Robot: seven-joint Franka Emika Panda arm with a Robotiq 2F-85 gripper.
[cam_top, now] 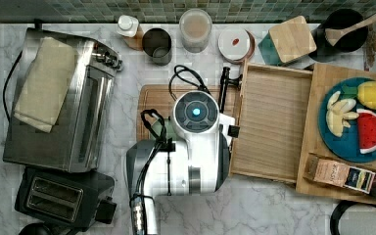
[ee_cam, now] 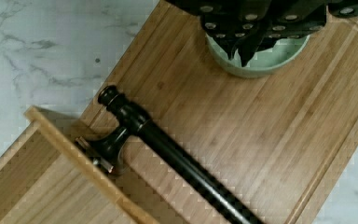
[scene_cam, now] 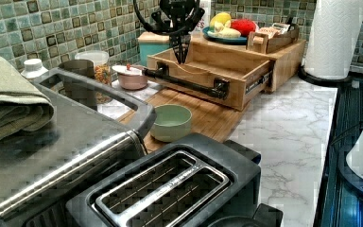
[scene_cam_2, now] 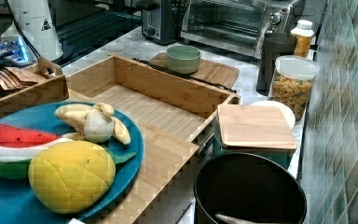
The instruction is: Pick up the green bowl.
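The green bowl (scene_cam: 171,122) is placed upright on the wooden cutting board (scene_cam: 208,118), which lies on the marble bench (scene_cam: 288,123) in front of the open wooden drawer (scene_cam: 217,71). In the left view, the bowl is seen near the board's end closest to the toaster oven (scene_cam: 66,137), well apart from the drawer's black handle bar (scene_cam: 184,81). In the top view, most of the bowl (cam_top: 157,128) is hidden under the white arm (cam_top: 191,147); only a small pale green part is seen at the arm's left. In the wrist view, the bowl (ee_cam: 261,63) is partly covered by the gripper (ee_cam: 242,51). In the left view, the gripper (scene_cam: 180,47) is held high above the board, with its fingers drawn close together and nothing clamped between them.
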